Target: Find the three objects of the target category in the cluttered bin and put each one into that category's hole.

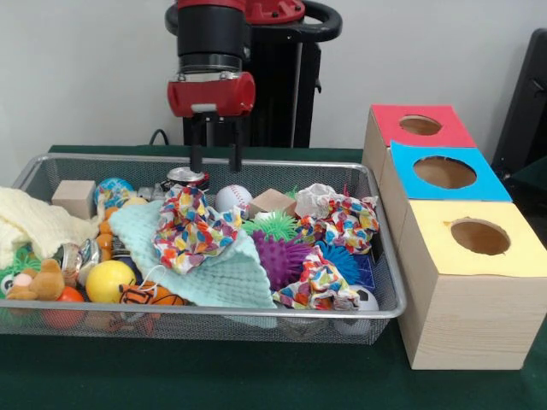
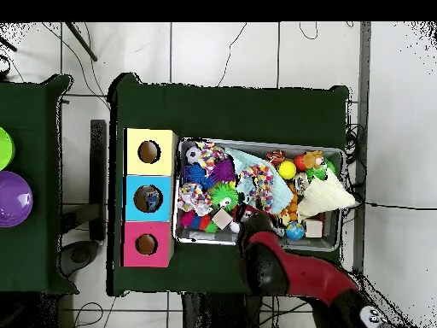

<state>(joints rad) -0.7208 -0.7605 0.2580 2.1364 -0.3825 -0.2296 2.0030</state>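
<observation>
Front view: gripper (image 1: 214, 160) parted and empty, poised just above the small metal can (image 1: 186, 177) at the far side of the bin (image 1: 385, 256), likely light, stiff, slippery; best pinched across its sides.

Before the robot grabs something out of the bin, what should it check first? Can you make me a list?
1. Gripper open and empty: ok, the two fingers hang apart with nothing between them.
2. Gripper over the bin: ok, it hangs above the far side, over a small shiny can.
3. Something clear to grab below: ok, the small shiny can lies uncovered.
4. Holes free: ok in the front view, the red box, blue box and yellow box holes are not blocked.
5. Which category to hunt: cannot tell from the pictures.
</observation>
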